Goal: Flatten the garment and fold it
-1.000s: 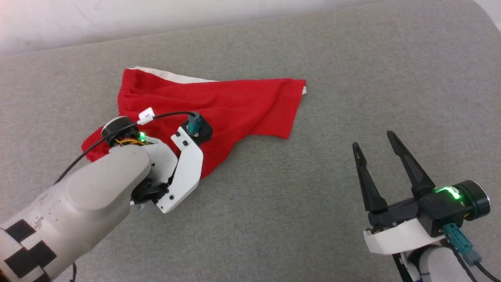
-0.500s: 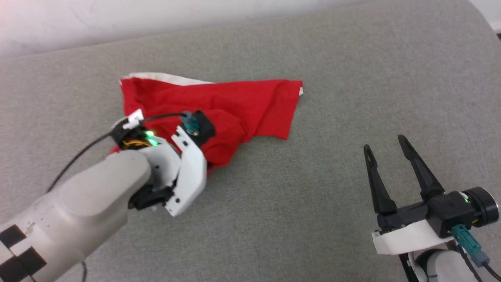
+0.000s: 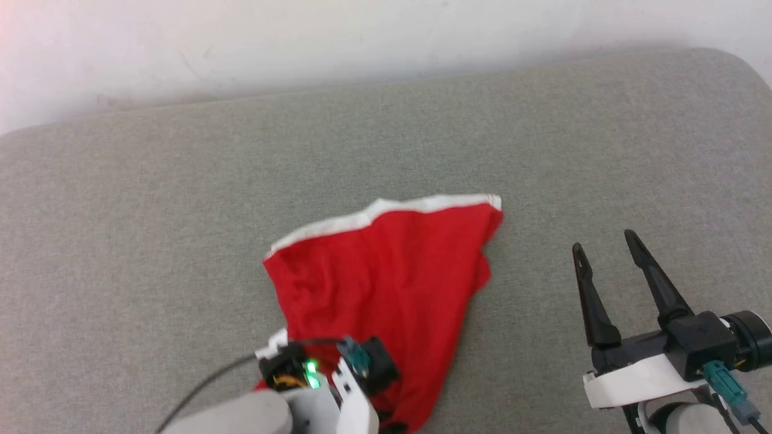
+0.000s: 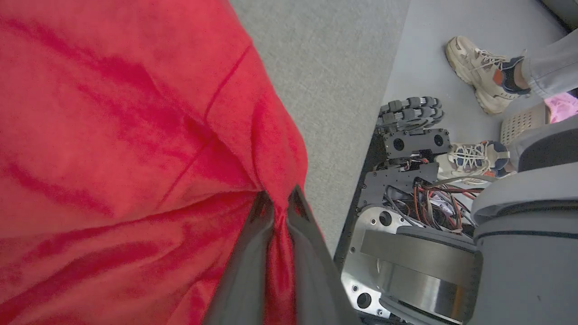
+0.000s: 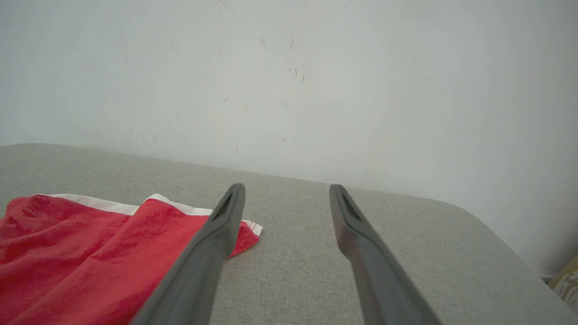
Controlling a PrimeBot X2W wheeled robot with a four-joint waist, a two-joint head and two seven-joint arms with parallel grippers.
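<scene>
Head view first, and the camera has tipped up: more pale wall (image 3: pixel 301 42) shows beyond the grey cushion (image 3: pixel 181 211) than a second ago. The big change is the shorts (image 3: pixel 392 283). A second ago they lay spread wide on the far left. Now they're drawn into a narrower shape in the middle, white band along the far edge, red cloth running to the near edge, where it disappears under the left arm (image 3: pixel 253 416). That arm has pulled back to the near edge too, green light glowing at its wrist. The white tag (image 3: pixel 275 341) on its cable is too blurred to read. Over on the right, the right gripper (image 3: pixel 603 241) sits just as before, fingers spread wide, nothing between them, with the shorts' far right corner close to its left.

On to the left wrist view: the left gripper (image 4: pixel 277 203) is clenched, a fold of red cloth pinched tight between its dark fingers. A second ago it was wide open. Red fabric fills the left side. To the right are the cushion's edge, the robot's base (image 4: pixel 406 180) with its wires, and a person's cream sneakers (image 4: pixel 478 76) on the floor. No lettering on them is legible.

Right wrist view: both fingers splayed above bare cushion, the shorts lying to their left, white band towards the wall.
</scene>
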